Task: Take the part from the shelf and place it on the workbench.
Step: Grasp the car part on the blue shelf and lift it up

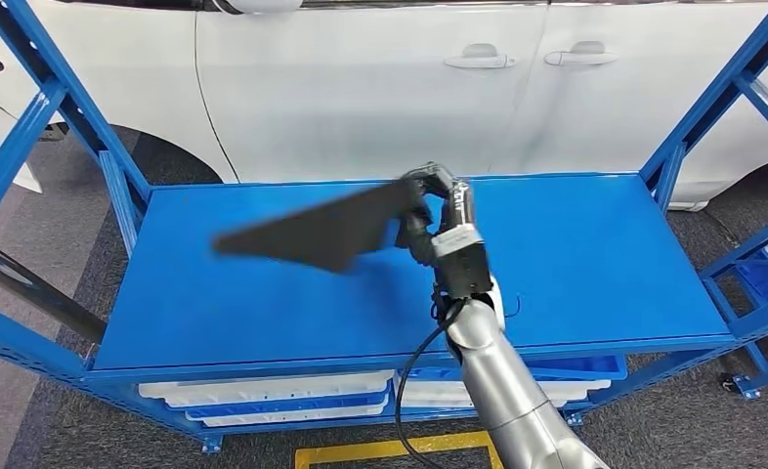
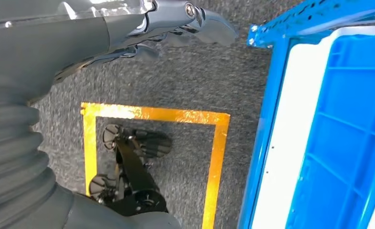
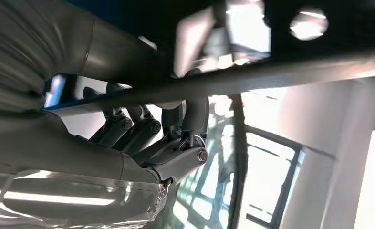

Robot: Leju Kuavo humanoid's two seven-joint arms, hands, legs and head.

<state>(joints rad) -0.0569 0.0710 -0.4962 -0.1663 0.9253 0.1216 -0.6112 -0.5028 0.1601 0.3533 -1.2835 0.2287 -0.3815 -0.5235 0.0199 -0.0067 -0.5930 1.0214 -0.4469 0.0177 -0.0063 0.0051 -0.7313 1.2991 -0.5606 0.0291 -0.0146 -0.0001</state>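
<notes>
A flat black triangular part hangs tilted above the blue shelf board, its long tip pointing to the left. My right hand grips its wide end, with the fingers wrapped over the edge. In the right wrist view the fingers curl around the dark part, which crosses close to the camera. My left hand hangs over the grey floor beside the shelf's lower level, fingers loosely curled with nothing in them.
A white car stands right behind the blue shelf frame. White and blue bins sit on the lower level. A yellow square is taped on the floor under me.
</notes>
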